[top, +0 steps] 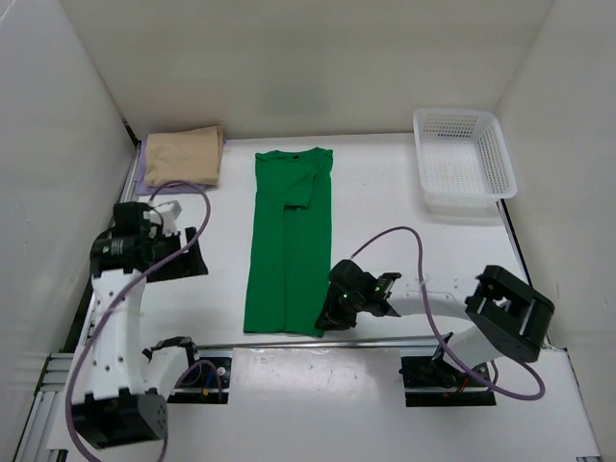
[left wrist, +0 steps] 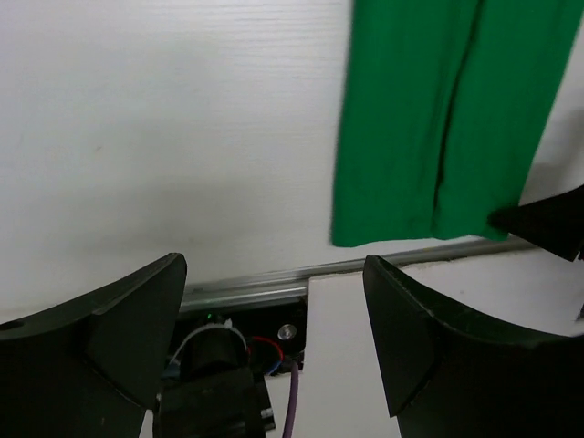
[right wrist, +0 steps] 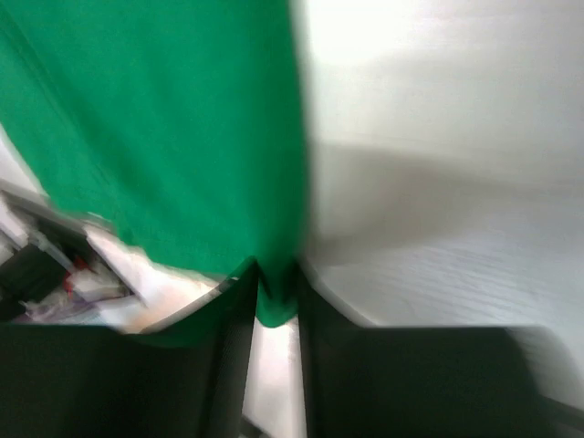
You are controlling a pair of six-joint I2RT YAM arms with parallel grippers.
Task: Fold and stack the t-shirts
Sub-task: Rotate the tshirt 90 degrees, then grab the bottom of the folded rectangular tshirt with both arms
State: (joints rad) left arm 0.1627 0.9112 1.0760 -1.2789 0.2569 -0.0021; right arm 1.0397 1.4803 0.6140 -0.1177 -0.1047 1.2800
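The green t-shirt [top: 289,241] lies in a long narrow strip down the middle of the table, its collar at the far end. My right gripper [top: 332,308] sits at its near right corner, shut on the hem; in the right wrist view green cloth [right wrist: 164,119] is pinched between the fingers [right wrist: 233,319]. My left gripper [top: 191,272] hovers open by the near edge, left of the shirt [left wrist: 429,119], with nothing between its fingers [left wrist: 137,310]. The tan t-shirt [top: 183,154] lies folded at the back left, on top of the lavender one [top: 141,181].
A white mesh basket [top: 462,159] stands at the back right. A metal rail [top: 385,342] runs along the near edge just below the shirt's hem. White walls close in the table on three sides. Purple cables loop from both arms.
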